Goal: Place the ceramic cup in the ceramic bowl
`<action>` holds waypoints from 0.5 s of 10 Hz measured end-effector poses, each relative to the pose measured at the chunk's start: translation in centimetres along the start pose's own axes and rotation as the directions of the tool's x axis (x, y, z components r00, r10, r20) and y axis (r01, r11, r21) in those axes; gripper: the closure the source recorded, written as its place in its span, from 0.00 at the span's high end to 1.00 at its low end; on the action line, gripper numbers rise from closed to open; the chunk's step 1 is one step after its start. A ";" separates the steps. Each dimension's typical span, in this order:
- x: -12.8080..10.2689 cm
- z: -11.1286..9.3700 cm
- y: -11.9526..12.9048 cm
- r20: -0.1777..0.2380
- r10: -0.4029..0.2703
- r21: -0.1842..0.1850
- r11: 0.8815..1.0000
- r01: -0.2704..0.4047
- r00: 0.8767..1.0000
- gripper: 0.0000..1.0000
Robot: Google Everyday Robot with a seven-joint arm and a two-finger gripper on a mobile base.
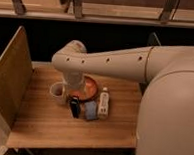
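Warm, fairly dim light falls from above, brightest on the pale robot arm point(116, 61) and its shell at 3 o'clock. The wooden table point(42, 123) glows amber, with short soft shadows under the things at its centre. A black unlit band runs across behind it toward 12 o'clock. The gripper point(74, 97) hangs in the arm's own shade at centre, between the ceramic cup point(57, 92) at its 9 o'clock and the orange-red ceramic bowl point(92, 86)
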 end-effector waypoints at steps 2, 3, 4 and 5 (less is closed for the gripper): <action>-1.1 -1.0 -1.0 0.051 -0.016 -0.013 1.000 0.016 0.999 0.65; -1.7 -1.4 -1.4 0.080 -0.032 -0.037 0.999 0.035 0.996 0.65; -2.4 -1.8 -1.4 0.106 -0.056 -0.072 0.995 0.064 0.993 0.65; -3.1 -2.1 -1.4 0.127 -0.062 -0.127 0.989 0.078 0.990 0.65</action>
